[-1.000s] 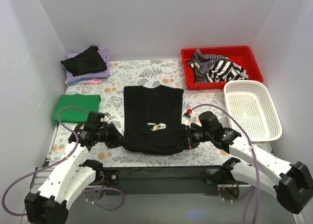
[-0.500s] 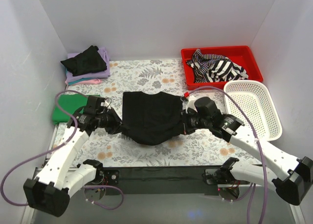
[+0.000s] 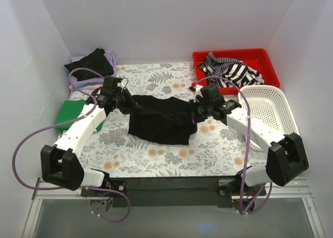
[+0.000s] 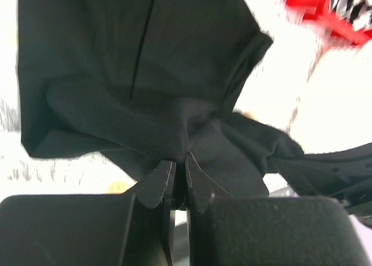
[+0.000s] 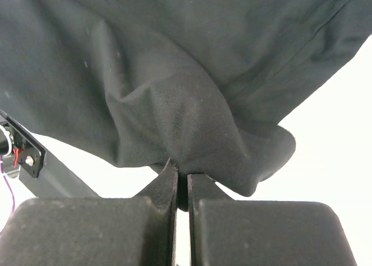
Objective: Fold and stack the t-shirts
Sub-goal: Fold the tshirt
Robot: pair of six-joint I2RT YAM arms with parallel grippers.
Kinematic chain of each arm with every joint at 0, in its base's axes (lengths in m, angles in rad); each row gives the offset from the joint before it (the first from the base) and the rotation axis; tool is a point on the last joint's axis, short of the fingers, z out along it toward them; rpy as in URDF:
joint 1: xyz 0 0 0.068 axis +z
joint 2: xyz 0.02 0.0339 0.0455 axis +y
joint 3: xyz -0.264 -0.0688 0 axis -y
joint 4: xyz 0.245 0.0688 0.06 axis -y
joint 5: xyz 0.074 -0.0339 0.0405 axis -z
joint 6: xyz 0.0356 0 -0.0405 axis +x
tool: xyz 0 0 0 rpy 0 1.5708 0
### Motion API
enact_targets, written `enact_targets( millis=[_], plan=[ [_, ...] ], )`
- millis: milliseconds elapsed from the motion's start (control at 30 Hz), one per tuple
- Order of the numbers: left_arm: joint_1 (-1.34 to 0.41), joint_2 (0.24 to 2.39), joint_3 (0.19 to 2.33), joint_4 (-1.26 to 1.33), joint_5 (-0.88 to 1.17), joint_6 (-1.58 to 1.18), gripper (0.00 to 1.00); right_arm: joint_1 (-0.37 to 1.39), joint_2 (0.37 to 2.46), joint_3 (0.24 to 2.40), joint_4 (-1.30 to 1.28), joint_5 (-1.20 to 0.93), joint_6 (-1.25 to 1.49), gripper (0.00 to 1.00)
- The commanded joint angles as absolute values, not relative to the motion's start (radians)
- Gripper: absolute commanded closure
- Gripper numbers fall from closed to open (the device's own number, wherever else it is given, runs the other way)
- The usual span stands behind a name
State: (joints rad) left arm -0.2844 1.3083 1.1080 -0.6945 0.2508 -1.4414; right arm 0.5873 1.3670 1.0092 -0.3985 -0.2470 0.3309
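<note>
The left hand (image 3: 126,104) and right hand (image 3: 193,113), each clenched on an edge of the black shirt (image 3: 158,122), have carried its near hem toward the far edge of the surface (image 3: 156,157). The shirt, flat a second ago, now sags bunched between them over the middle.

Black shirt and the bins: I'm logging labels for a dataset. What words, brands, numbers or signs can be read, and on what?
None readable. The black shirt shows only plain cloth in all views, no print or tag. The red bin and white basket bear no visible lettering.
</note>
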Motion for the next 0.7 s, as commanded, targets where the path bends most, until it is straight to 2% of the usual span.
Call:
enact_targets(
  millis=[0, 300, 667],
  plan=[
    [-0.275, 1.383, 1.192, -0.611, 0.167, -1.396, 1.00, 0.532, 1.438, 1.065, -0.302, -0.345, 0.279, 0.99],
    [-0.264, 1.557, 1.213, -0.483, 0.169, -1.391, 1.00, 0.440, 1.672, 1.219, -0.262, -0.451, 0.244, 0.99],
    [-0.212, 1.768, 1.342, -0.440, 0.051, -1.350, 1.00, 0.382, 1.940, 1.440, -0.259, -0.446, 0.229, 0.99]
  ],
)
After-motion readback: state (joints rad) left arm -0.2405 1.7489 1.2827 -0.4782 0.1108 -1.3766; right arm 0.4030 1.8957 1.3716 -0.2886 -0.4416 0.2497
